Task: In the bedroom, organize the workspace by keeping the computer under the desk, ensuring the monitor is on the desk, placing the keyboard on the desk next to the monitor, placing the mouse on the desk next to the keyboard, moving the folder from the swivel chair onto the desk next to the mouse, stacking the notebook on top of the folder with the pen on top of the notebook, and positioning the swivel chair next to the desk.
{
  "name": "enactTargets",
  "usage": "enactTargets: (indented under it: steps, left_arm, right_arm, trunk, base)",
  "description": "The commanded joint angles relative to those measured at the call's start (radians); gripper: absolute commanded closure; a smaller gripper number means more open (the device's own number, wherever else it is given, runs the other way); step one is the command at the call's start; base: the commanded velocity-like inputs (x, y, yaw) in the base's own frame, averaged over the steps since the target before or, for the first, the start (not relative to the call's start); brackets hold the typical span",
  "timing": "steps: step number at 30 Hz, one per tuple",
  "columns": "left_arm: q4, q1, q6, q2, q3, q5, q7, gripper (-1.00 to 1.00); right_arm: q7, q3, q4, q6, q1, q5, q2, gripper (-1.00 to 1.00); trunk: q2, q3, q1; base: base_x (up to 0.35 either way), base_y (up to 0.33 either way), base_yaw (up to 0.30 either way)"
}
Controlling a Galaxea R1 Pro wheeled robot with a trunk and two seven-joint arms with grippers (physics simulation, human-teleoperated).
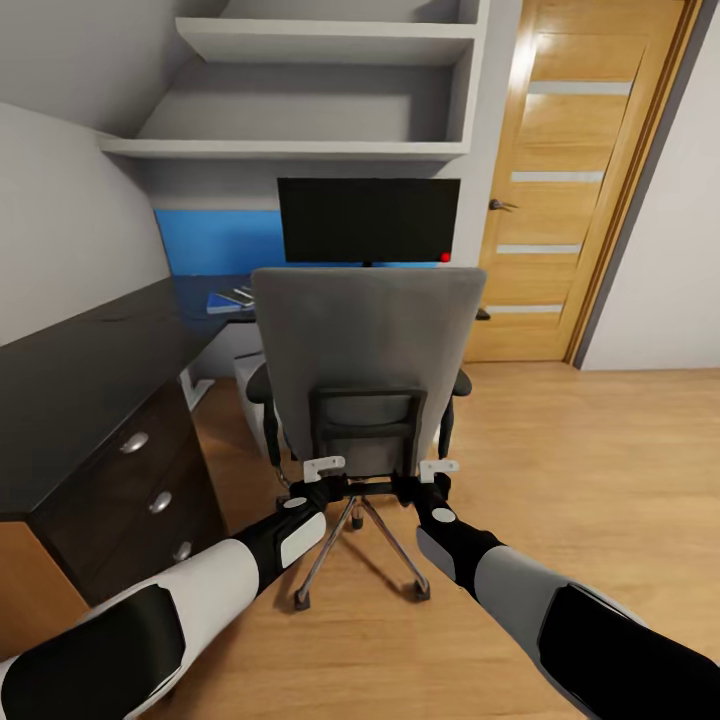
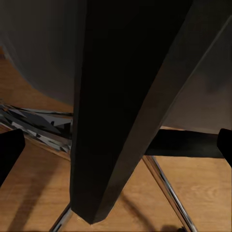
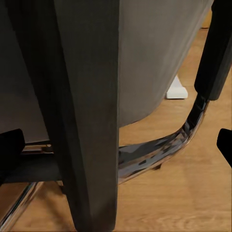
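Pale grey sloped walls and a plank floor (image 1: 600,460) are framing the bedroom, with an oak door (image 1: 585,180) standing at the right and white shelves (image 1: 320,95) hanging above the far corner. Along the left, the black surface (image 1: 70,390) is running toward that corner, its drawers (image 1: 140,480) showing round silver knobs. On its far part the monitor (image 1: 368,220) is standing upright, red dot at its lower right corner, and something blue and flat, perhaps the folder (image 1: 228,300), is lying left of it.

Directly ahead, the swivel chair (image 1: 365,370) is facing away from me, its grey back hiding part of the far surface. I am reaching both arms low toward its rear frame. My left jaws (image 1: 325,466) are sitting at the left side of the black back support (image 2: 121,106), and my right jaws (image 1: 438,467) at its right side (image 3: 87,116). Both pairs are standing wide, dark fingertips (image 2: 9,152) apart at the picture edges with the black bar between them; I cannot tell whether any finger is touching it.
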Motion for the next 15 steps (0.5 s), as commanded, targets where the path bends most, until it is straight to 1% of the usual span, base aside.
enactTargets:
  steps: [1, 15]
  left_arm:
    - [-0.002, -0.002, -0.005, 0.000, -0.005, -0.001, 0.005, -1.00]
    - [-0.002, -0.002, -0.005, 0.002, -0.005, 0.000, 0.006, -1.00]
  right_arm:
    - [-0.005, 0.006, 0.000, -0.004, -0.001, -0.007, 0.000, -1.00]
    - [-0.005, 0.006, 0.001, -0.004, -0.001, -0.007, -0.001, -1.00]
  trunk:
    - [0.000, -0.001, 0.000]
    - [0.000, -0.001, 0.000]
  base:
    - [0.324, 0.000, 0.000]
    - [0.324, 0.000, 0.000]
